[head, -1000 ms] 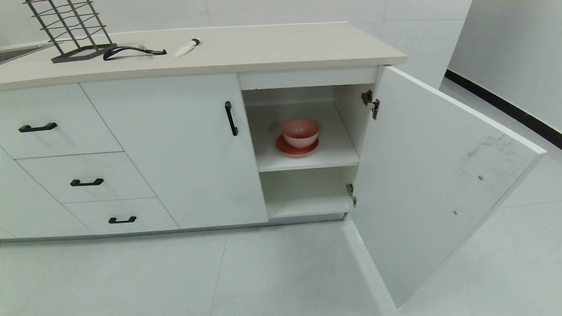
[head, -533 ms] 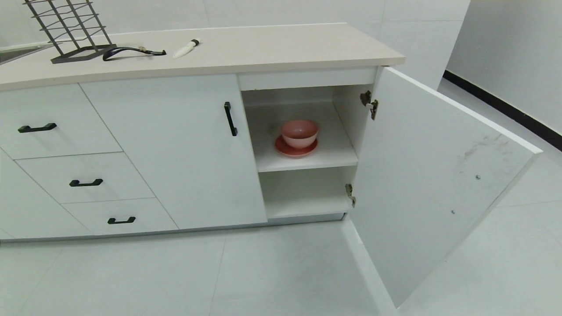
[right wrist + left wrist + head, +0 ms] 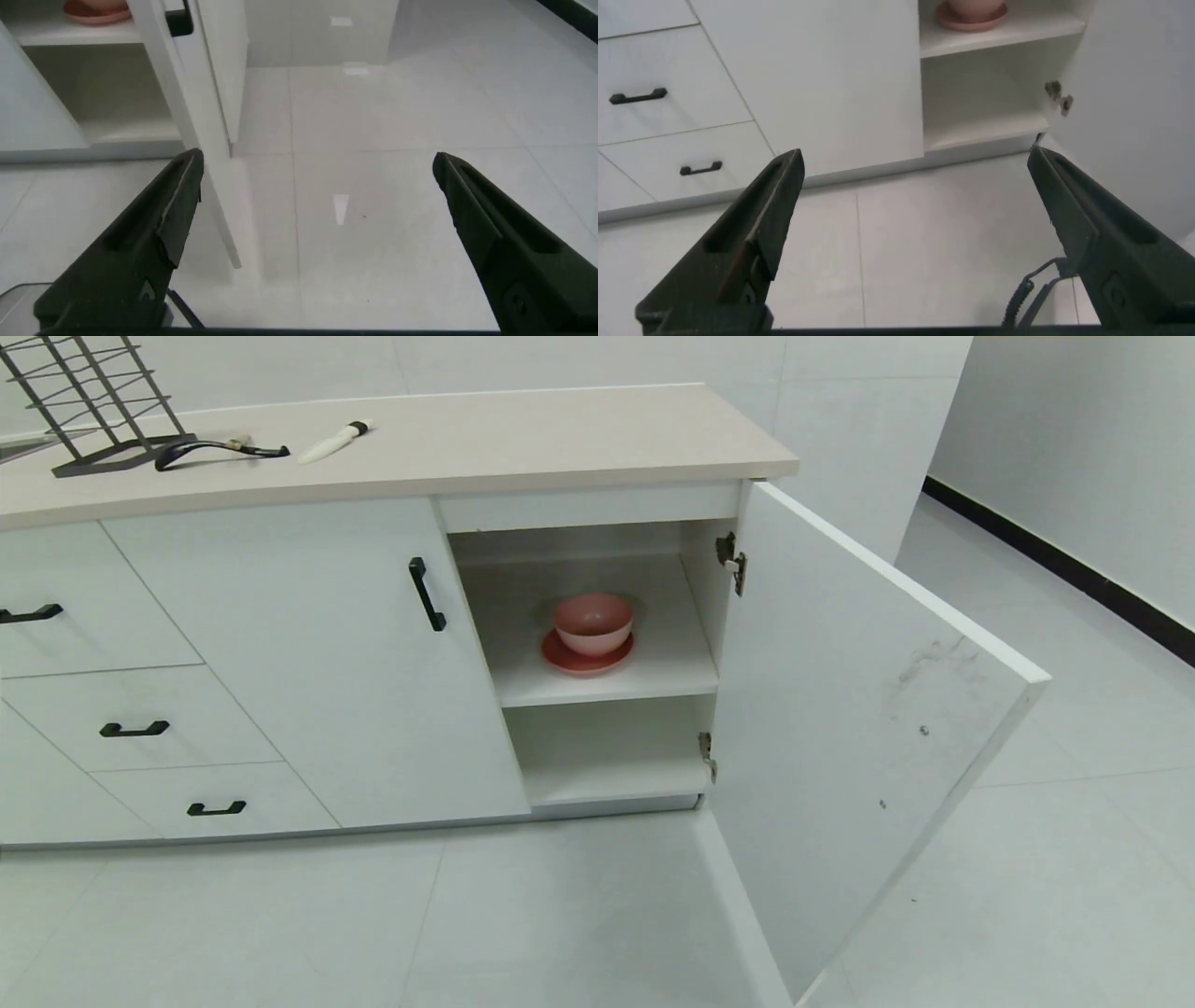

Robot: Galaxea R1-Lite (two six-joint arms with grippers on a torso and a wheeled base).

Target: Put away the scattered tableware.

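The upper shelf (image 3: 674, 658) of the open cupboard carries a red plate (image 3: 586, 660) with a pink bowl (image 3: 593, 621) on it. Both lie well ahead of the left fingers (image 3: 761, 233), in line with the gap between them. The table (image 3: 560, 429) above bears a wire rack (image 3: 103, 455), a black curved utensil (image 3: 219, 446) and a white knife (image 3: 329, 442).

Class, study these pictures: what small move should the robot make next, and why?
Probably bring the right gripper to the open door to push it shut: the bowl already sits on the plate on the upper shelf. Both it and the left gripper are open, empty.
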